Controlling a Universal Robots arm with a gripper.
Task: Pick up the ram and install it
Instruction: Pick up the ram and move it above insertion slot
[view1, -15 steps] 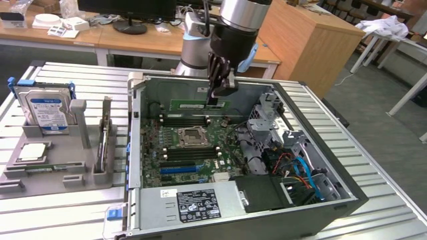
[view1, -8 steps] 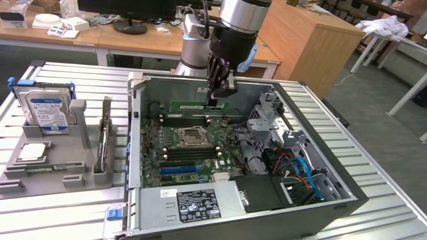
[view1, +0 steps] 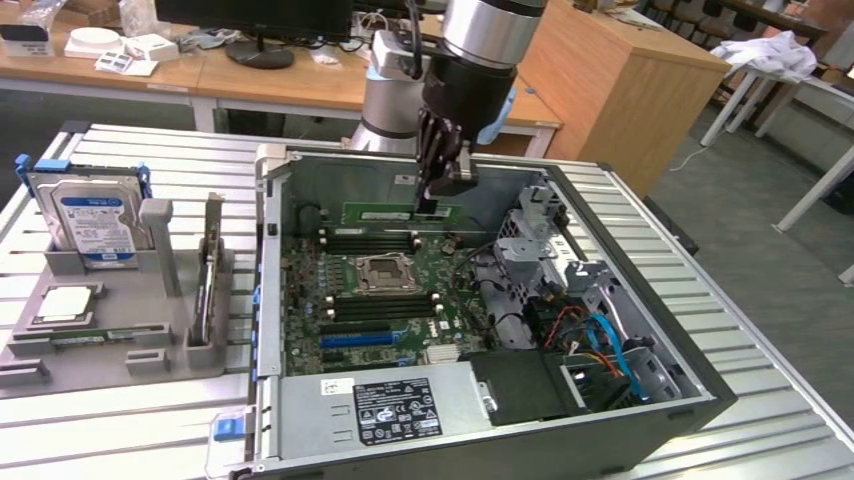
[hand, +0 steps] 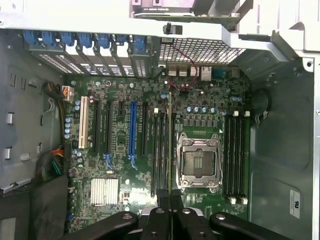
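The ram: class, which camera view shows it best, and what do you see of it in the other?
The exterior view: the ram shows its long green face, gripped by the hand above the motherboard. The wrist view sees the ram edge-on, a thin line among the black slots.

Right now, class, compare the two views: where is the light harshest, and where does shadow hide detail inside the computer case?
Exterior view: the ribbed table reflects pale light, and the case corner beside the power supply sinks dark. Wrist view: the case's top rail is washed white, the corner by the cables is dim, and the motherboard is evenly lit.
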